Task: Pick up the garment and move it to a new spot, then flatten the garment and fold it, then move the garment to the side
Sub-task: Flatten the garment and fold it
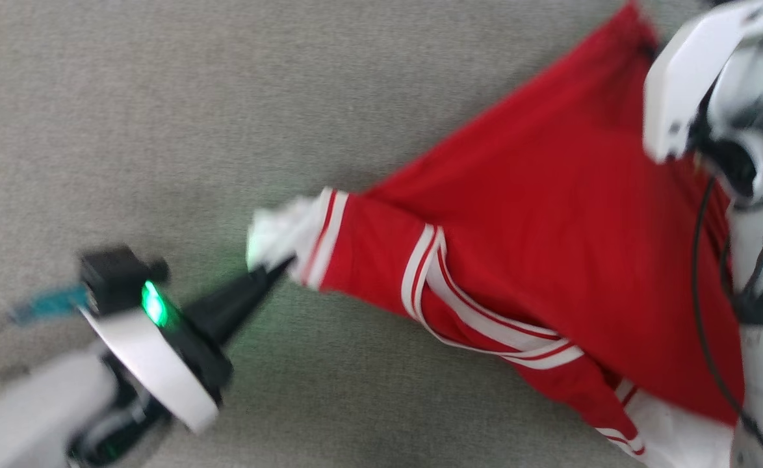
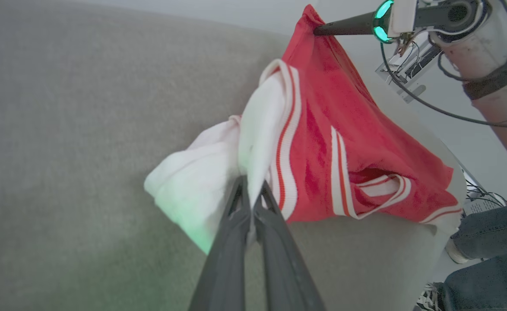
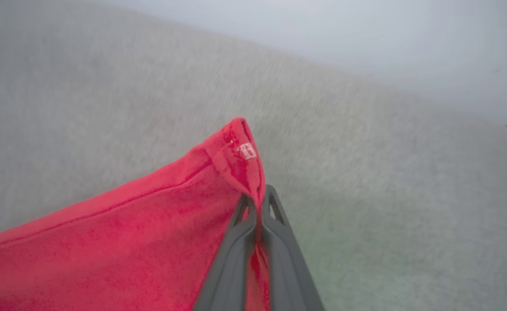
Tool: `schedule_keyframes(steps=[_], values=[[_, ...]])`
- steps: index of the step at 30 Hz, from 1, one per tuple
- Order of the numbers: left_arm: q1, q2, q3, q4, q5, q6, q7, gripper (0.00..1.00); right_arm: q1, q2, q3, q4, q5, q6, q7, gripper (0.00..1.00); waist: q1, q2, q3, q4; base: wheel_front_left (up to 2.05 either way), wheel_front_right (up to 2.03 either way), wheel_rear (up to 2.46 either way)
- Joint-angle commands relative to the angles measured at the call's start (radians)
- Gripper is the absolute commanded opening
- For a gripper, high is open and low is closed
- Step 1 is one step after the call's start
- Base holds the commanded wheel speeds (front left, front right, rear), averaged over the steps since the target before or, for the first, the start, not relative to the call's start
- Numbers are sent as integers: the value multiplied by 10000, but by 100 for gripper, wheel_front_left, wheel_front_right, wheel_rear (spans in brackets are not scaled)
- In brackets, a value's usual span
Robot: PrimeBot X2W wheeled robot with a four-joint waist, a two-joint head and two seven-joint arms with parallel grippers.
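Grey surface, garment clamped in left hand, right hand; print hidden

Our left end effector, fingers closed together, pinches a red T-shirt by its white sleeve. The striped-trimmed shirt stretches diagonally across the grey worktop towards our right arm.

The work surface is grey-beige, fine-textured fabric across the head view; a faint green tint lies on it at the lower left of the left wrist view. Beyond its far edge, at the upper right of the right wrist view, a pale-grey background is evenly lit. At the lower right of the left wrist view, a person's legs in blue jeans and one sneaker show past the surface edge.
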Motion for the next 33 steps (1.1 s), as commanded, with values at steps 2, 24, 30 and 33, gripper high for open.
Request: schedule_keyframes(steps=[2, 24, 30, 33], values=[[-1022, 237, -85, -98, -278, 22, -25, 0, -709, 224, -489, 288, -343, -11, -729, 0, 0, 0, -17, -187, 0, 0, 0], [-11353, 1144, -136, 2772, -2764, 24, 324, 0, -7873, 1198, -3336, 3797, -2532, -31, -6536, 0, 0, 0, 954, -2073, 0, 0, 0], [-10594, 1130, -1448, 2333, -3150, 24, 79, 0, -6900, 1204, -3173, 4823, -2586, -30, -6943, 0, 0, 0, 971, -2001, 0, 0, 0], [-9541, 1109, -1976, 1875, -3114, 22, -20, 0, -5785, 1205, -2855, 4988, -2353, -30, -7051, 0, 0, 0, 919, -1944, 0, 0, 0]])
